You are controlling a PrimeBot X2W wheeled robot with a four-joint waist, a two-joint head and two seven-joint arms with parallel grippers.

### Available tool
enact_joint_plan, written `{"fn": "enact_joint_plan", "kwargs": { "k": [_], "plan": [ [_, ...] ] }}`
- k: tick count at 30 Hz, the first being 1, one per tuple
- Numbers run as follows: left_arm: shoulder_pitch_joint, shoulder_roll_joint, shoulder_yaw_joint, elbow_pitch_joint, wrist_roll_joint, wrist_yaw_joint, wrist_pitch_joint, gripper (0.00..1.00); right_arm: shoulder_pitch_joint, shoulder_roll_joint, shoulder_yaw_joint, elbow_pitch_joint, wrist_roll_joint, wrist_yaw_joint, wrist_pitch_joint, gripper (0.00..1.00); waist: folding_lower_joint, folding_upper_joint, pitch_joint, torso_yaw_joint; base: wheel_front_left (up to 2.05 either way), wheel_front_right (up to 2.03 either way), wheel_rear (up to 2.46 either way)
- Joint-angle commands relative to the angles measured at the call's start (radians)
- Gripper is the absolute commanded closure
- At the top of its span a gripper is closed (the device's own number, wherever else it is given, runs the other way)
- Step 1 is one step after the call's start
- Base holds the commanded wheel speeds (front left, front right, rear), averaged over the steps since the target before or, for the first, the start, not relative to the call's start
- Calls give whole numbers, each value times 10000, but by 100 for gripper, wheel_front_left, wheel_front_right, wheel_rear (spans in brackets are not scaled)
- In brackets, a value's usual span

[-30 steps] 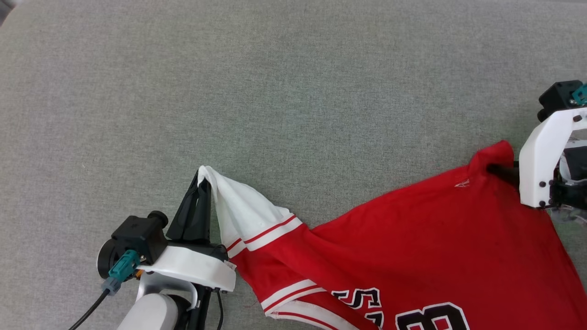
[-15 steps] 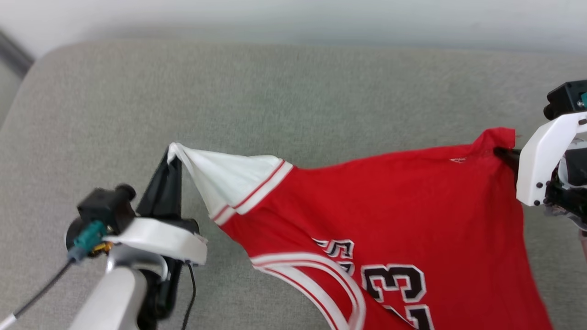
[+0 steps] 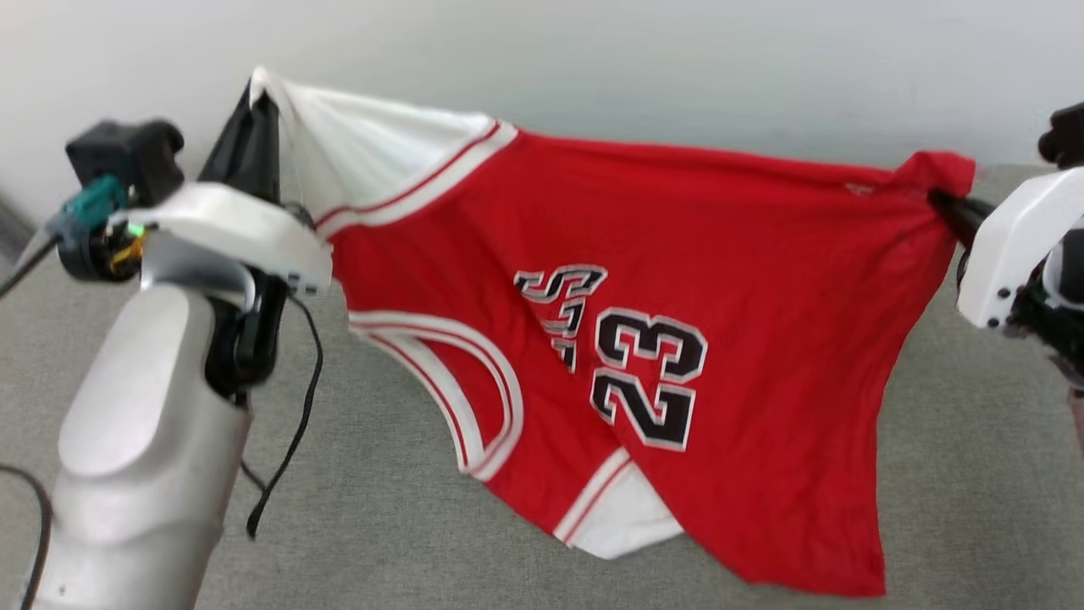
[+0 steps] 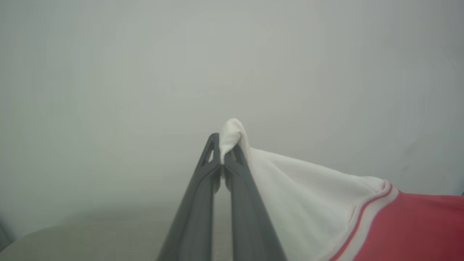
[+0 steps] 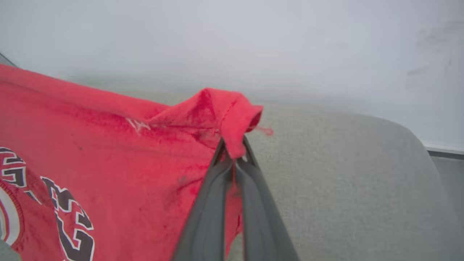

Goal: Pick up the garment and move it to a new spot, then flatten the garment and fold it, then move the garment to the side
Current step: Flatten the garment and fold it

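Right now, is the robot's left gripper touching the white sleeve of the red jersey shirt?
Touching. The left wrist view shows the left gripper shut on the white sleeve of the red jersey shirt, cloth bunched between its jaws.

Right claw (image 5: 233, 154) pinching red garment (image 5: 119, 152) corner, grey cushion (image 5: 344, 174) behind

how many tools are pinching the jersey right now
2. The left tool pinches the tip of the white sleeve at the jersey's upper left in the head view; the right tool pinches a red corner at its upper right.
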Motion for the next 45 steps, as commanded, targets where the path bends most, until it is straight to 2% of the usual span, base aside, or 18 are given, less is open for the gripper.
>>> {"fn": "enact_joint_plan", "kwargs": {
  "k": [1,8,9,23,36,45],
  "plan": [
    [-324,-46,37,174,18,-50,-68,100,-244,-55,-46,53,-111,-6,-119,100,0,0,40,1,0,0,0],
    [-3032,-308,-33,2018,292,-357,-560,100,-1683,-160,-296,312,-461,-8,-1086,100,0,0,663,-124,0,0,0],
    [-4178,-284,-10,2567,427,-453,-803,100,-2518,-196,-332,423,-609,-8,-1549,100,0,0,1068,-203,0,0,0],
    [-8307,140,37,3757,1041,-724,-1377,100,-6590,-206,127,1428,-1100,-8,-3417,100,0,0,3524,-590,0,0,0],
    [-9364,-37,-157,4811,1138,-861,-1497,100,-8706,138,1345,3537,-704,-8,-4862,100,0,0,5224,-666,0,0,0],
    [-8714,-331,-145,5823,911,-1122,-1584,100,-8758,317,2503,4984,56,-7,-5365,100,0,0,5343,-543,0,0,0]
  ]
}}
